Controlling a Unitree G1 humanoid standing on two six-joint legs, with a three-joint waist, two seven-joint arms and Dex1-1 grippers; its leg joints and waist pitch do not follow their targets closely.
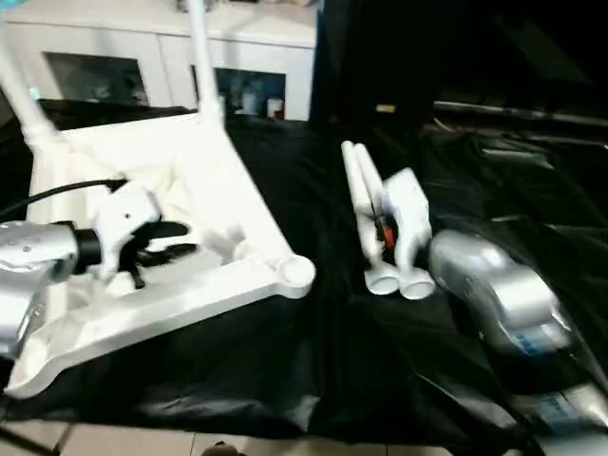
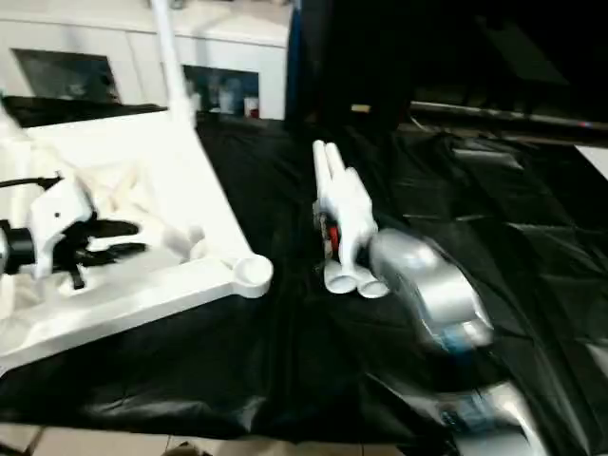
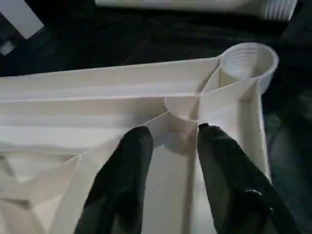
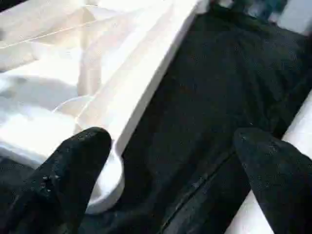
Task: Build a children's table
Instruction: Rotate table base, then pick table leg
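While the right gripper [image 4: 161, 180] moves quickly, open (holding nothing), the two loose legs [image 1: 380, 228] lie just beside it, pointing toward twelve o'clock.

The counter [image 1: 313, 380] is covered by a black, glossy cloth [image 2: 494, 237] that is creased and wrinkled, with soft highlights caught along its folds. Behind the counter, on the left, a white cabinet [image 1: 161, 43] with glass doors is seen; small items of unclear kind are visible behind one pane [image 1: 249, 95]. To the right of the cabinet the background is taken up by a dark area [image 1: 456, 47] in which little can be made out apart from a pale horizontal strip [image 2: 503, 114]. At the near edge, a light tiled floor [image 1: 114, 442] is shown below the hanging cloth. The scene is lit evenly from above.
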